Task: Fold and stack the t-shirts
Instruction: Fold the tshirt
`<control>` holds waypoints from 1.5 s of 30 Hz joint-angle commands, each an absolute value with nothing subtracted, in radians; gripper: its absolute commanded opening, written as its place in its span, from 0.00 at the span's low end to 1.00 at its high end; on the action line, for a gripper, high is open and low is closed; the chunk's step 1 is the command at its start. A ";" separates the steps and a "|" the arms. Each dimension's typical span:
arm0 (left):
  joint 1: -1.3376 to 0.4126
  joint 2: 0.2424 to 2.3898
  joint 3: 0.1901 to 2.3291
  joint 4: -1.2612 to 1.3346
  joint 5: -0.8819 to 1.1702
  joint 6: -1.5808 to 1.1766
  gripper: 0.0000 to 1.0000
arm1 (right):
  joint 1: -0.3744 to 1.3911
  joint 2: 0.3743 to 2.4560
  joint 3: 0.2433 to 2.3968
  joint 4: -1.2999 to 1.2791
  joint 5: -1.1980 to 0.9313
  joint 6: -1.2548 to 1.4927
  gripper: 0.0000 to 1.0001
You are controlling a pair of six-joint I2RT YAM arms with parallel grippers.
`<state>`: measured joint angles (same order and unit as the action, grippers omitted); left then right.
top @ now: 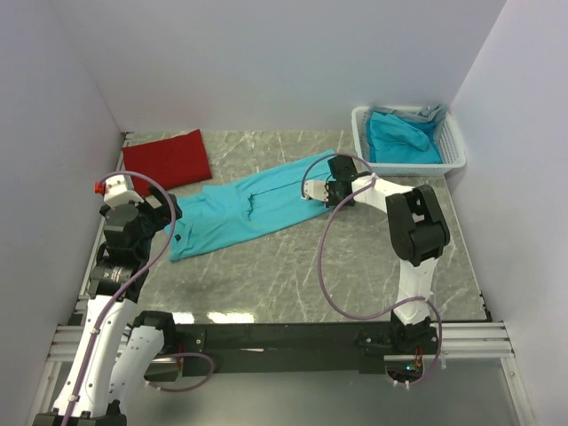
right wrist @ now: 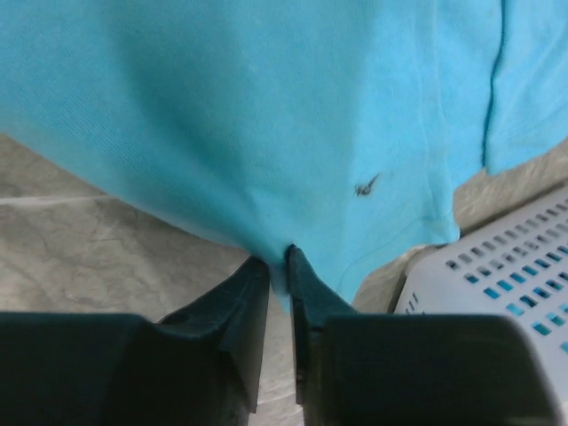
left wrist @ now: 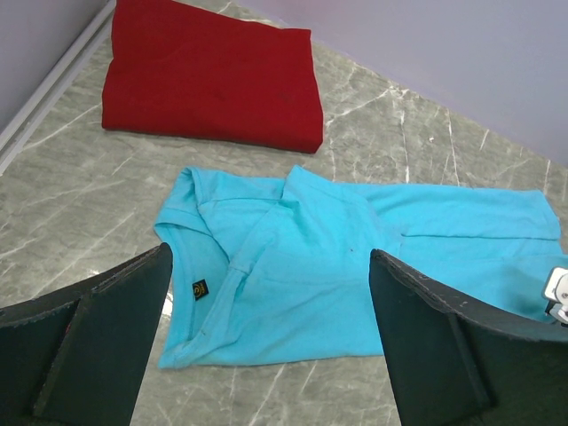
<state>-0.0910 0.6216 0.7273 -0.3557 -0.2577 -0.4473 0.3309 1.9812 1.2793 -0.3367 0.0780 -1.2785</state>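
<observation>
A turquoise t-shirt [top: 253, 202] lies spread across the marble table, collar end at the left [left wrist: 293, 266], with a small dark mark [right wrist: 365, 186]. My right gripper [top: 333, 197] is shut on its right edge [right wrist: 278, 263], pinching the cloth between the fingers. My left gripper [top: 169, 220] is open and empty, above the shirt's collar end; its fingers [left wrist: 89, 328] frame the cloth. A folded red t-shirt [top: 168, 158] lies at the back left, also in the left wrist view [left wrist: 209, 75]. More turquoise shirts [top: 401, 139] lie in the basket.
The white slatted basket [top: 452, 151] stands at the back right, close to my right gripper; its wall shows in the right wrist view [right wrist: 497, 284]. Walls enclose the table on the left, back and right.
</observation>
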 commanded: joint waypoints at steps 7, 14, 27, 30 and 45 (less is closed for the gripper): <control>-0.092 0.612 0.730 -0.327 -0.244 -0.433 0.98 | 0.325 1.938 1.287 -0.430 0.012 -1.301 0.00; -0.092 0.612 0.732 -0.325 -0.241 -0.431 0.98 | 0.325 1.748 1.045 -0.474 0.008 -1.327 0.00; -0.092 0.600 0.729 -0.324 -0.221 -0.433 0.98 | 0.334 1.061 0.569 -0.767 -0.080 -1.296 0.00; -0.092 0.612 0.732 -0.321 -0.210 -0.434 0.98 | 0.339 0.936 0.514 -0.827 -0.081 -1.286 0.00; -0.092 0.595 0.730 -0.325 -0.189 -0.439 0.98 | 0.446 1.120 0.926 -0.776 -0.330 -0.880 0.54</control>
<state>-0.0910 0.6098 0.7273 -0.3561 -0.2058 -0.4469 0.3943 0.9840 0.7906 -0.8745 -0.2142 -1.0817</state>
